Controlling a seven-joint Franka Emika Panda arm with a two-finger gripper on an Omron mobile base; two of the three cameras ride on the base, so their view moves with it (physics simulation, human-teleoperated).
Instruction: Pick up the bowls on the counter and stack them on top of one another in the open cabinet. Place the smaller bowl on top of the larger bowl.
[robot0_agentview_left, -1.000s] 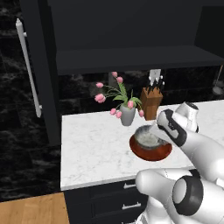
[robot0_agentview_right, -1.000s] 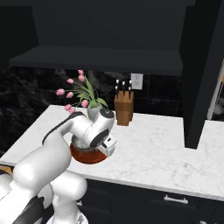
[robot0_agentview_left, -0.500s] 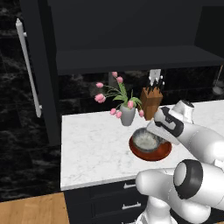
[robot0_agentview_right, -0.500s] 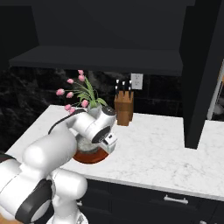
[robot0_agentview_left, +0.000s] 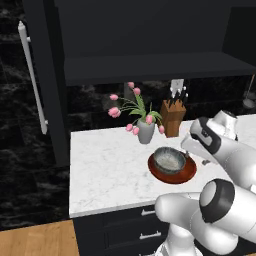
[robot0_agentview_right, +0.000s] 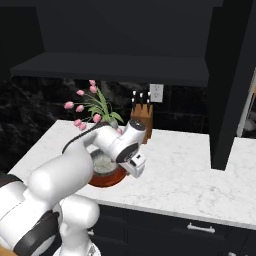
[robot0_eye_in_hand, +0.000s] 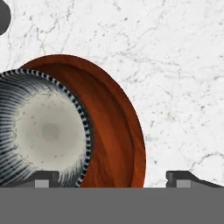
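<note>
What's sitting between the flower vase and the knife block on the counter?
Nothing: in the left base view, only bare counter shows between the vase and the knife block.

— What's at the back, from where I stand?

— A grey vase (robot0_agentview_left: 146, 133) of pink tulips (robot0_agentview_left: 124, 107), upright, with a wooden knife block (robot0_agentview_left: 173, 117) just beside it on my right, dark handles sticking up.

— Touching?

— Apart, I think; the left base view is too soft to be sure.

— Behind them?

— A black veined backsplash (robot0_agentview_right: 45, 105), and a white wall outlet (robot0_agentview_right: 156, 93) above the block.

— Lower down?

— Dark drawers (robot0_agentview_left: 125, 230) with short silver handles (robot0_agentview_right: 200, 228), and a strip of wood floor (robot0_agentview_left: 37, 240) at the left.
</note>
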